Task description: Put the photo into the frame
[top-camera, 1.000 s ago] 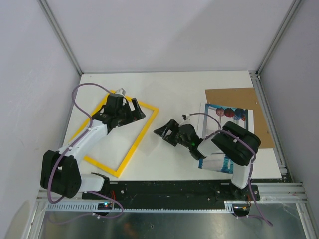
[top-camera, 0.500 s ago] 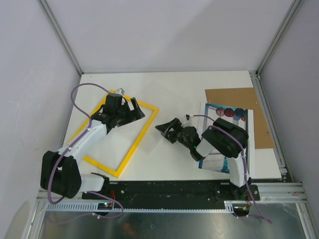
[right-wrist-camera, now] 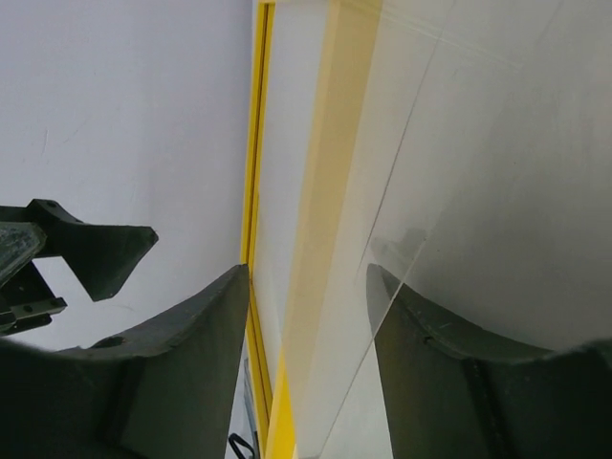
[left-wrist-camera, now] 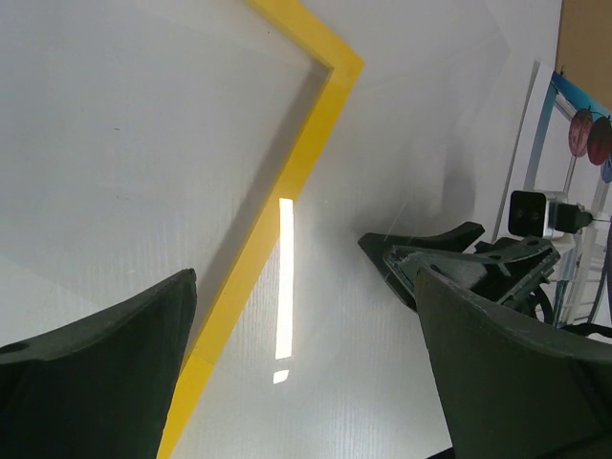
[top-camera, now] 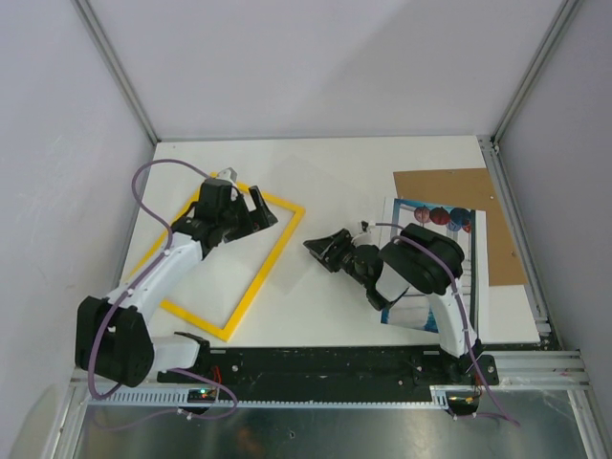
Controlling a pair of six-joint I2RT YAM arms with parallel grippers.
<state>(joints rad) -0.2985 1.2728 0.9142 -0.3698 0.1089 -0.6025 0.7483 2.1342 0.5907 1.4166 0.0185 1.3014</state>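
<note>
Plainly holds the left claw (top-camera: 260, 212) spread wide over the frame (top-camera: 263, 277) on the tabletop (top-camera: 325, 172), poises the right claw (top-camera: 318, 253) part-spread and empty beside its right edge (perhaps to steady it), with the photo (top-camera: 475, 251) flat under the right arm (top-camera: 426, 263).

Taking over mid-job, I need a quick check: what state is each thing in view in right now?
frame: lying flat, yellow side up, no photo in it.
photo: lying flat, picture side up, outside the frame, partly hidden by the right arm.
backing board: lying flat, partly under the photo.
left gripper: open above the frame's corner, holding nothing.
right gripper: jaws apart, between frame and photo, nothing visibly held.
</note>
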